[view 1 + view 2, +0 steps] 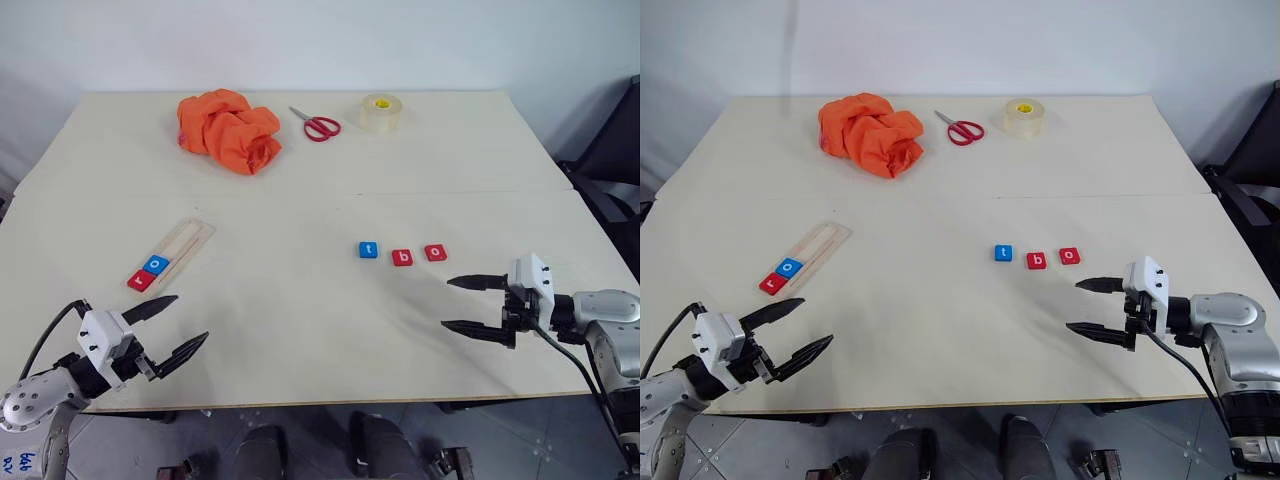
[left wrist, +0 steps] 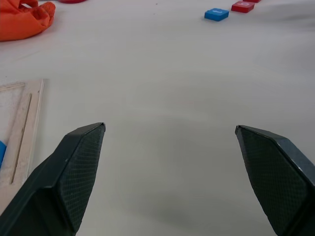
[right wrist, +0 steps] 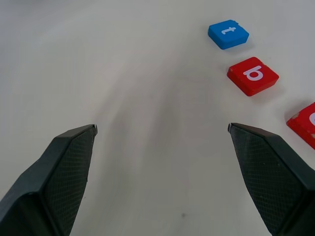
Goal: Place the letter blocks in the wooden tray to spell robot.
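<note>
Wooden tray (image 1: 185, 243) lying aslant on the left part of the table (image 1: 300, 330), already holding two letter blocks at its near end: red "r" (image 1: 141, 281) at the very end, blue "o" (image 1: 157, 264) touching it just beyond. Rest of the groove bare. Two of five placed, then, by the look of it; three left. Remaining blocks in a loose row on the right part of the table, well apart from the tray: blue "t" (image 1: 368, 250), red "b" (image 1: 402, 257), red "o" (image 1: 435, 252), each close to its neighbour without touching. Next in the word: the "b", the middle one of that row.

Right gripper (image 1: 468, 304) hovering near that row, on the near side, fingers spread wide and holding nothing; "b" and "t" visible ahead of it in the right wrist view. Left gripper (image 1: 170, 326) low at the near left edge, just short of the tray's filled end, likewise spread apart and empty.

Further off, at the far side of the table and not part of the job: crumpled orange cloth (image 1: 229, 130), red-handled scissors (image 1: 316, 125), roll of clear tape (image 1: 382, 112).
</note>
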### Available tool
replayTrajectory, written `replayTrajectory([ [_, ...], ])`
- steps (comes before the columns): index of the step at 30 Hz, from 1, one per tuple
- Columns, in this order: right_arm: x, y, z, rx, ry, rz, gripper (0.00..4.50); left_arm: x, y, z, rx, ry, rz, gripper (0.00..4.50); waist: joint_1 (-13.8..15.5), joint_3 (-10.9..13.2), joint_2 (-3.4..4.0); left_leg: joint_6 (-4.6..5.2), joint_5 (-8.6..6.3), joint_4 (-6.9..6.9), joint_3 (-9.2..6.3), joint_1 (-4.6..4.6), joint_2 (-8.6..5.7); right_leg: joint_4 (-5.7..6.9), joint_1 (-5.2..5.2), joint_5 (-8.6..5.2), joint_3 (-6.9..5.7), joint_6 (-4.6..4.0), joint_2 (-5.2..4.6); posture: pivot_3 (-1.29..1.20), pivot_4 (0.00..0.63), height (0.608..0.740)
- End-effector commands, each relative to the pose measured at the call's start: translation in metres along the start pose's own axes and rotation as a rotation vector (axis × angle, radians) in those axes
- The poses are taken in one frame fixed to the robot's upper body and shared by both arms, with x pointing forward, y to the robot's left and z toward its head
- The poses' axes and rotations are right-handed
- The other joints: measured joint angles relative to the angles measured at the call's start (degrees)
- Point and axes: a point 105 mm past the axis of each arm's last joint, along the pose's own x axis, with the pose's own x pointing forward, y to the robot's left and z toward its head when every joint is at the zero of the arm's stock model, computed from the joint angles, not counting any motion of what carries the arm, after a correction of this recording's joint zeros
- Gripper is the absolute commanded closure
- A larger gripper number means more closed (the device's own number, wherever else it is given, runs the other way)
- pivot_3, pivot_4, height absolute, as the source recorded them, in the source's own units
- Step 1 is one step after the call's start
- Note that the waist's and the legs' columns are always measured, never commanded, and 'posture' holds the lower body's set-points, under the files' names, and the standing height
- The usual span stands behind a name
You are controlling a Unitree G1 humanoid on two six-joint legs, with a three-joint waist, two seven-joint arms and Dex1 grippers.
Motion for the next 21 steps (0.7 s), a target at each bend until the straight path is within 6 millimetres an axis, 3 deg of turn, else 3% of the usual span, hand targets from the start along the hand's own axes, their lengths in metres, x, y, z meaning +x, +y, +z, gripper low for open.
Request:
replayTrajectory([
  [1,-0.003,-0.006,0.014,-0.034,-0.035,-0.02,0.03,0.001,0.007,0.01,0.009,-0.023,0.054,0.0,0.0,0.0,0.0,0.0,0.0,0.0,0.0,0.0,0.0,0.0,0.0,0.0,0.0,0.0,0.0,0.0,0.15,0.74],
  [8,0.006,-0.012,0.023,-0.046,-0.057,-0.004,0.03,-0.003,0.012,0.009,-0.018,0.02,0.123,0.0,-0.1,0.0,0.0,-0.03,-0.02,0.01,0.02,0.01,0.05,0.01,0.0,0.0,0.03,0.0,0.05,0.0,0.15,0.74],
  [13,0.015,-0.016,0.031,-0.058,-0.076,0.028,0.03,-0.042,0.017,-0.007,-0.056,0.171,0.227,0.0,-0.3,0.0,0.0,-0.15,-0.14,0.03,0.19,0.03,0.3,-0.03,-0.08,-0.02,0.2,-0.04,0.31,0.0,0.15,0.74],
  [15,0.017,-0.016,0.032,-0.061,-0.078,0.035,0.03,-0.051,0.017,-0.003,-0.072,0.158,0.236,0.0,-0.2,0.0,0.0,-0.2,-0.17,0.04,0.21,0.03,0.41,-0.01,-0.14,-0.06,0.22,-0.11,0.45,0.0,0.15,0.74],
  [19,0.023,-0.02,0.037,-0.066,-0.087,0.063,0.03,-0.094,0.029,-0.001,-0.072,0.21,0.369,0.0,-0.2,0.0,-0.01,-0.27,-0.2,0.07,0.22,0.01,0.5,0.06,-0.23,-0.11,0.23,-0.2,0.52,0.0,0.15,0.74],
  [21,0.026,-0.022,0.038,-0.07,-0.087,0.074,0.03,-0.104,0.029,-0.002,-0.083,0.222,0.389,0.0,-0.2,0.0,-0.01,-0.29,-0.21,0.04,0.26,0.01,0.5,0.05,-0.26,-0.13,0.28,-0.23,0.52,0.0,0.15,0.74],
])
